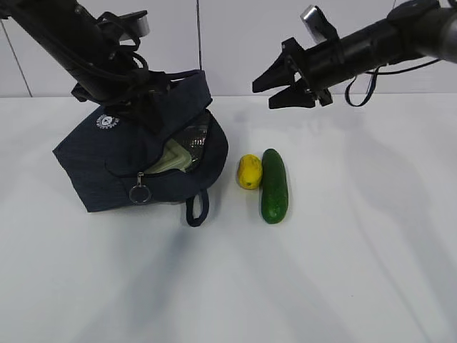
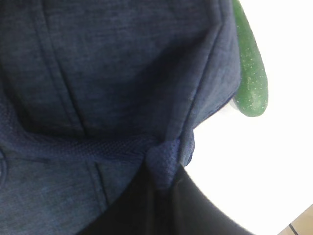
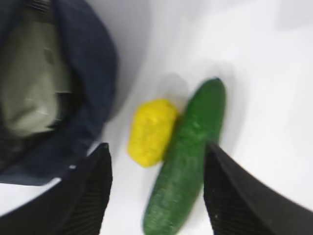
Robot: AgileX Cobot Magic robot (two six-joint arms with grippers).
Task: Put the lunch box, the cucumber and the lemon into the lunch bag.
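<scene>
The navy lunch bag (image 1: 107,164) lies tilted on the white table, its top open. The pale green lunch box (image 1: 170,158) sits inside it and also shows in the right wrist view (image 3: 29,83). My left gripper (image 1: 139,100) is shut on the lunch bag's upper edge; in the left wrist view (image 2: 164,171) navy fabric is pinched between its fingers. The lemon (image 1: 249,171) and the cucumber (image 1: 273,185) lie side by side, touching, right of the bag. My right gripper (image 1: 285,86) is open and empty, high above them; both show between its fingers (image 3: 93,191).
A loop handle (image 1: 196,207) of the bag lies on the table toward the front. A dark ring pull (image 1: 140,193) hangs from the zipper. The cucumber's end (image 2: 249,73) shows past the bag in the left wrist view.
</scene>
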